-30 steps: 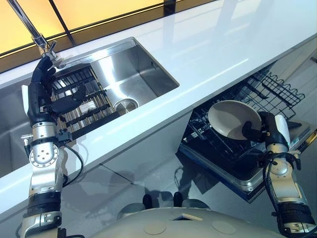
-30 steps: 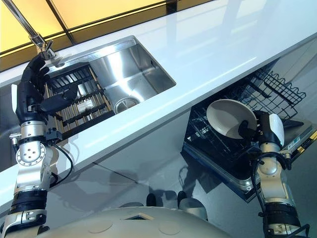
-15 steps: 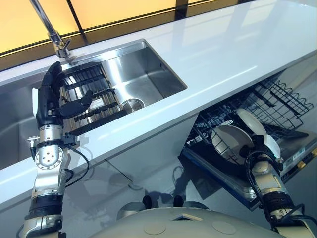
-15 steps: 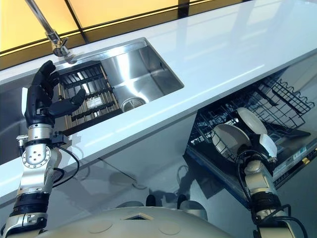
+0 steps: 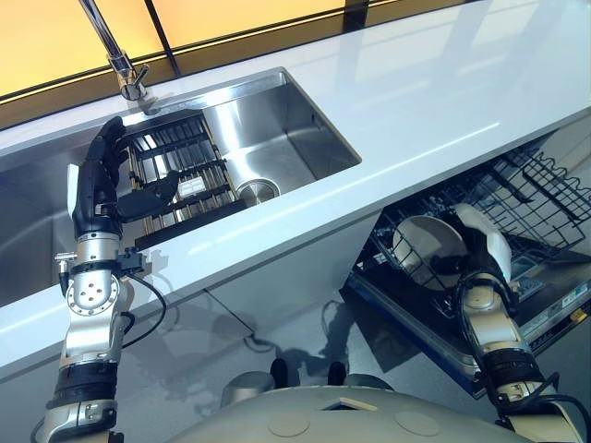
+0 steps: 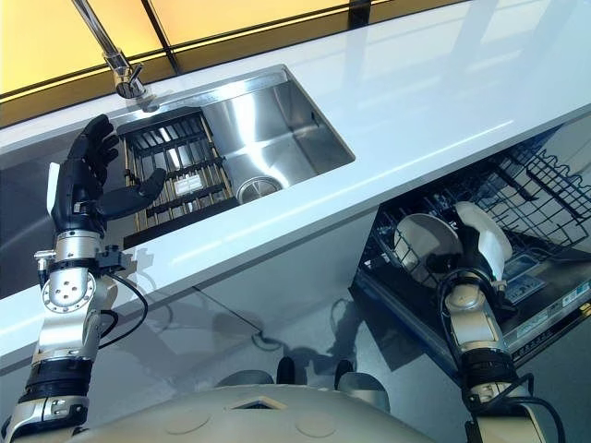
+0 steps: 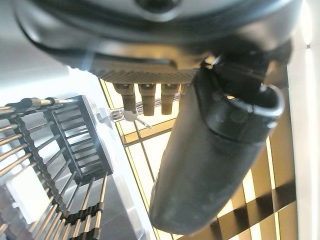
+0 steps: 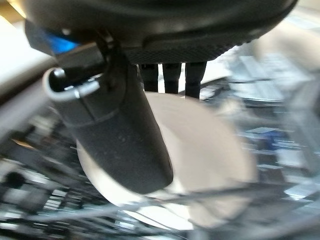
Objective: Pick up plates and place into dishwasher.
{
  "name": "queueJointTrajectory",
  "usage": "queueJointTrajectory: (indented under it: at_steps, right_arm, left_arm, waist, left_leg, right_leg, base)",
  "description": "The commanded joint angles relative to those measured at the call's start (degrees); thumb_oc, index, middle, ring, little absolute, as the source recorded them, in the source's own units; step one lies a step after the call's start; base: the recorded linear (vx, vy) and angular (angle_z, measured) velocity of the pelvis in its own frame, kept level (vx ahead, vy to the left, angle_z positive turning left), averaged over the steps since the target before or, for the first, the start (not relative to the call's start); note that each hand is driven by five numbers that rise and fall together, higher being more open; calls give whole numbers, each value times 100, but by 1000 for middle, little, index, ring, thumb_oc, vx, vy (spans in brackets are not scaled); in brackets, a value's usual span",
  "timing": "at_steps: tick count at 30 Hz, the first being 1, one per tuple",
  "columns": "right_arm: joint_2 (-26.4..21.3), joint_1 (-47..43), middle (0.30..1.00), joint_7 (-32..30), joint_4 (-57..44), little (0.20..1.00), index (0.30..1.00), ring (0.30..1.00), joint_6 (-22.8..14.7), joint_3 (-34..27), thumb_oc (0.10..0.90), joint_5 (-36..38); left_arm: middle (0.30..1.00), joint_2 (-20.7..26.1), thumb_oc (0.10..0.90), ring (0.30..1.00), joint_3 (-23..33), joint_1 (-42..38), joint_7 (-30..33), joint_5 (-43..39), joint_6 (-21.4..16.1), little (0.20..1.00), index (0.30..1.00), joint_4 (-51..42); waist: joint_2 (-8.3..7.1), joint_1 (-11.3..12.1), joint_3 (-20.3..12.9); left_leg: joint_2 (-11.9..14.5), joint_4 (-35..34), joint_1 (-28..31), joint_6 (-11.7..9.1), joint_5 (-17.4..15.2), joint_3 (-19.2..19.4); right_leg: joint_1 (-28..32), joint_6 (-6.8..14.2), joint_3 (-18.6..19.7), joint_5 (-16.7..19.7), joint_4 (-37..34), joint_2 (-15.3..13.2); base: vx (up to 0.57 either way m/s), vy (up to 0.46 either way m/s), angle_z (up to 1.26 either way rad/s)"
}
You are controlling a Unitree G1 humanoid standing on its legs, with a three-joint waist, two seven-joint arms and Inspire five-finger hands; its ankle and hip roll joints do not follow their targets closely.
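A beige plate (image 5: 423, 244) stands on edge among the wires of the pulled-out dishwasher rack (image 5: 540, 189), below the counter at the right. My right hand (image 5: 473, 260) is down in the rack at the plate's right edge. In the right wrist view its thumb (image 8: 120, 135) lies across the plate (image 8: 210, 150) and the fingers go behind it, but the hand is opening to let go of the plate. My left hand (image 5: 97, 185) is raised over the sink, open, with straight fingers and nothing in it.
A steel sink (image 5: 295, 129) with a tall faucet (image 5: 115, 51) is set in the white countertop (image 5: 443, 92). A black dish rack (image 5: 175, 175) lies in the sink by my left hand. The dishwasher's open door (image 5: 425, 323) juts out below the rack.
The view has shifted. My right hand has brought the plate down from above the rack and set it among the wires. The left hand has stayed raised over the sink.
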Motion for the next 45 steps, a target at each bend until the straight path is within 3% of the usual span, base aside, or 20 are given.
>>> queueJointTrajectory:
  at_steps: [1,5,11,17,20,23,25,29,32,36,41,43,45]
  right_arm:
    - [-332,-384,900,-1051,-964,900,900,900,-1349,-626,800,-143]
    - [-246,-79,900,-1226,-1246,900,900,900,-1844,-1025,800,90]
    - [-80,464,900,-1346,-1284,900,900,900,-2257,-1552,800,519]
    - [406,662,900,-1380,-764,900,900,900,-2750,-1916,800,2401]
    - [635,704,900,-1015,-247,900,900,900,-2568,-2051,800,3290]
    - [784,734,900,-515,285,900,900,900,-2657,-2099,800,4050]
    - [901,666,900,98,750,900,900,900,-2790,-2116,800,4782]
    - [1009,469,900,1081,1286,900,900,900,-2593,-2106,800,5520]
    - [913,342,900,1486,1570,900,900,900,-2609,-2105,800,5504]
    - [723,210,900,1445,1950,900,900,900,-2821,-2052,800,5202]
    - [622,210,900,1463,1981,900,900,900,-2794,-1922,800,4782]
    - [574,235,900,1341,1925,900,900,900,-2895,-1820,800,4518]
    - [499,249,900,750,1780,900,900,900,-3102,-1744,800,4047]
  left_arm:
    - [900,446,800,900,224,-389,80,28,-347,900,900,-291]
    - [900,414,800,900,374,-226,-17,-34,-424,900,900,-257]
    - [900,387,800,900,607,58,-166,-142,-621,900,900,-246]
    - [900,373,800,900,728,148,-180,-200,-942,900,900,45]
    - [900,417,800,900,738,141,-154,-238,-911,900,900,92]
    - [900,472,800,900,755,145,-174,-306,-879,900,900,127]
    - [900,526,800,900,765,100,-245,-362,-873,900,900,220]
    - [900,522,800,900,723,18,-288,-345,-778,900,900,225]
    - [900,482,800,900,674,-13,-272,-311,-691,900,900,128]
    - [900,417,800,900,610,-26,-264,-243,-558,900,900,-51]
    - [900,363,800,900,568,9,-189,-217,-442,900,900,-179]
    - [900,347,800,900,536,49,-124,-239,-447,900,900,-190]
    - [900,335,800,900,491,69,-68,-252,-408,900,900,-236]
  waist:
    - [-32,-78,-434]
    - [-29,-163,-488]
    - [-25,-293,-511]
    - [6,-412,-497]
    - [51,-458,-462]
    - [75,-470,-420]
    - [98,-454,-395]
    - [156,-409,-337]
    - [220,-376,-263]
    - [307,-315,-152]
    - [403,-277,-46]
    - [443,-269,4]
    - [476,-257,58]
  left_leg:
    - [-148,35,65,254,-486,214]
    - [-138,35,67,248,-510,281]
    - [-117,35,53,237,-526,368]
    - [-89,35,6,211,-527,470]
    - [-84,35,-14,196,-524,504]
    - [-89,35,-24,186,-518,496]
    - [-95,35,-44,171,-502,486]
    - [-111,35,-54,141,-461,447]
    - [-119,35,-60,128,-423,397]
    - [-128,35,-66,112,-363,322]
    - [-133,35,-101,88,-274,226]
    - [-126,35,-113,72,-228,197]
    - [-116,35,-113,58,-216,161]
  right_leg:
    - [-393,469,-8,-221,647,-91]
    - [-392,469,53,-268,609,-54]
    - [-416,443,122,-330,584,-1]
    - [-505,435,189,-345,615,26]
    - [-543,421,203,-365,636,26]
    - [-565,394,198,-389,652,29]
    - [-568,372,173,-389,635,22]
    - [-566,348,126,-375,645,-1]
    - [-586,326,103,-370,694,-27]
    - [-590,300,90,-365,759,-50]
    - [-608,265,74,-374,829,-59]
    - [-627,247,68,-385,880,-60]
    - [-612,230,68,-445,922,-59]
  base:
    - [-6,-28,-6]
    - [-1,-27,-9]
    - [-4,-31,-13]
    - [-20,-20,-9]
    - [-3,-10,-9]
    - [1,-24,-7]
    - [17,-49,0]
    - [23,-24,1]
    - [24,-8,2]
    - [35,0,4]
    - [34,16,7]
    - [49,37,7]
    - [38,37,7]
